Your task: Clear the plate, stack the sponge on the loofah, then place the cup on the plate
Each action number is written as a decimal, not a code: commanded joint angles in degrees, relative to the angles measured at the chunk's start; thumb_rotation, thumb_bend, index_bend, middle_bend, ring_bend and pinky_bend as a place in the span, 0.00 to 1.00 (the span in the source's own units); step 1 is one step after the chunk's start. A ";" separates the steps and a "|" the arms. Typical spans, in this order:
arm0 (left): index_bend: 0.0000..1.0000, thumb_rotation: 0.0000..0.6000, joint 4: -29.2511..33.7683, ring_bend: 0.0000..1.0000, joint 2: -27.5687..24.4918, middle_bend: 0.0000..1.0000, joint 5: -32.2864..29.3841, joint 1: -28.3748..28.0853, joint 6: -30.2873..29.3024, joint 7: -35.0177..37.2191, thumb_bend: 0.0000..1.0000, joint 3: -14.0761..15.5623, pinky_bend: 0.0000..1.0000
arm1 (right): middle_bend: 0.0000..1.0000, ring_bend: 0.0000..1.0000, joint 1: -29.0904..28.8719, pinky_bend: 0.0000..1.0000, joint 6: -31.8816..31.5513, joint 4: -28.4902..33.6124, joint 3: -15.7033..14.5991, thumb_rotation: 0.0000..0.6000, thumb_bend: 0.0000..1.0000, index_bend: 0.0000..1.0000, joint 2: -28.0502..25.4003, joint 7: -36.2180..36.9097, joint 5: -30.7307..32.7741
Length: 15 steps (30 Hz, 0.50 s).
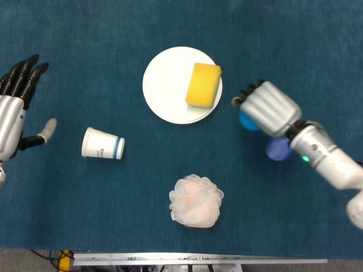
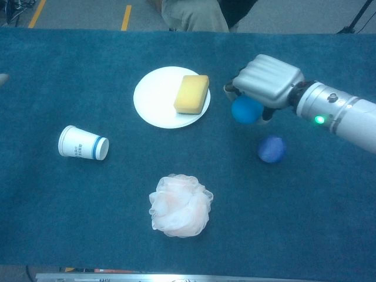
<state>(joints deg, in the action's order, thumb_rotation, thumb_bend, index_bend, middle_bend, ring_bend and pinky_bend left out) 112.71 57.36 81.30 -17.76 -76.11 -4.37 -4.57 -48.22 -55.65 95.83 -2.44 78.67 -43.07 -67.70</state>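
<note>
Our right robot hand (image 2: 267, 82) gripped a blue ball (image 2: 247, 109) right of the plate (image 2: 154, 101); the sponge (image 2: 191, 93) lay on the plate's right half, nearer this hand; our left robot hand (image 1: 14, 110) hung spread, empty, far left.

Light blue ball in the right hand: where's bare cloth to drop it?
The right hand grips the light blue ball. Bare cloth lies right of the plate, above the dark blue ball, and between that ball and the loofah. Plate is half covered by the sponge.
</note>
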 commanded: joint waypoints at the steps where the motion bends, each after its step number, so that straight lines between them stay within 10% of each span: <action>1: 0.04 1.00 0.08 0.00 0.19 0.00 0.14 -0.16 0.40 -0.17 0.32 0.04 0.13 | 0.44 0.37 0.98 0.49 0.41 -0.92 -1.01 1.00 0.00 0.46 -1.10 1.07 -1.03; 15: 0.04 1.00 0.41 0.00 0.79 0.00 0.59 -0.37 1.55 -0.43 0.32 0.22 0.13 | 0.44 0.37 3.75 0.50 3.50 -5.36 -3.61 1.00 0.00 0.46 -3.22 2.89 -1.64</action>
<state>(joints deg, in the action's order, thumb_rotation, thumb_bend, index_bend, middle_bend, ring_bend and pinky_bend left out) 113.12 58.14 81.88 -18.13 -74.57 -4.81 -4.35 -44.63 -52.33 90.65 -5.87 75.54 -40.13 -69.28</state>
